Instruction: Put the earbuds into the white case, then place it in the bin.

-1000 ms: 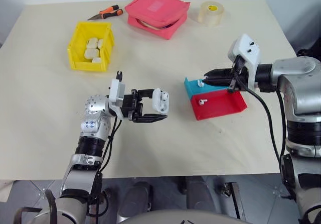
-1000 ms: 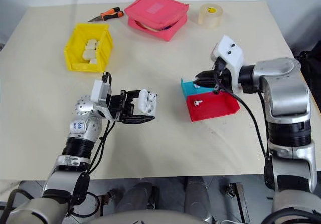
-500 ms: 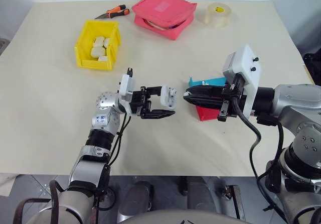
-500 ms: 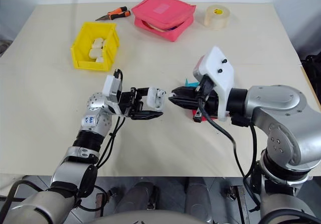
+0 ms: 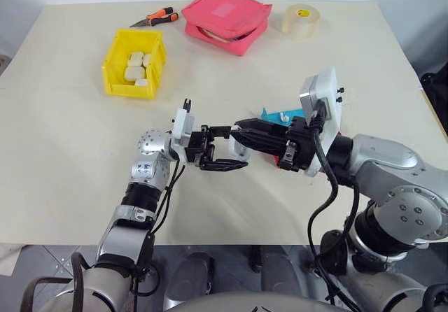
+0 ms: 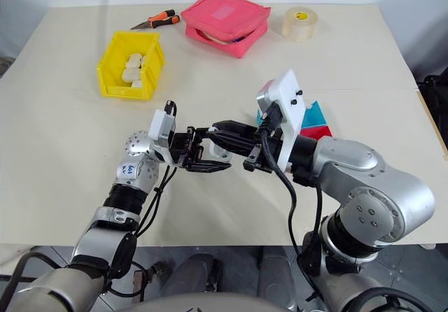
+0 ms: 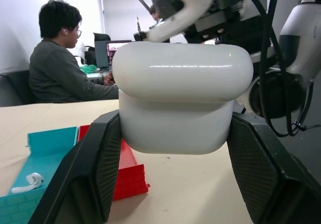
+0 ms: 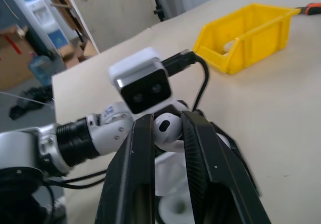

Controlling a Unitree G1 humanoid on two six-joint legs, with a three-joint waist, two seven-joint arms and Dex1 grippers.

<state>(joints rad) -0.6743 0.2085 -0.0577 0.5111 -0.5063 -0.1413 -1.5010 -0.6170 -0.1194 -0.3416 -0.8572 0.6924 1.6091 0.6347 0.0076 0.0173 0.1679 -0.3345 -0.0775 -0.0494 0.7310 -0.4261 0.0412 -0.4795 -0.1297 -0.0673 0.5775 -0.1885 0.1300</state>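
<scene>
- The white case is a glossy rounded pebble with a seam line between lid and body; it sits above the table, near the middle of it, clamped between the 2 black fingers of the left gripper.
- In the right wrist view the case shows its open cavity just under the right gripper, which pinches 1 of the earbuds, a tiny glossy white bud, between its fingers.
- Another earbud lies in the teal tray, which touches the red tray.
- The bin is bright yellow and open-topped, standing well apart at the far left of the table, with several white cases inside.
- Compared with 1 second ago, the right gripper has left the trays and now meets the left gripper at the case; the left gripper keeps its clamp on the case.
- Half a second ago the right fingers were just short of the case; now they overlap it.
- At the far edge lie orange-handled pliers, a pink pouch and a roll of tape.
- The right arm covers most of the trays in the head views.
- A seated person shows behind the table in the left wrist view.
</scene>
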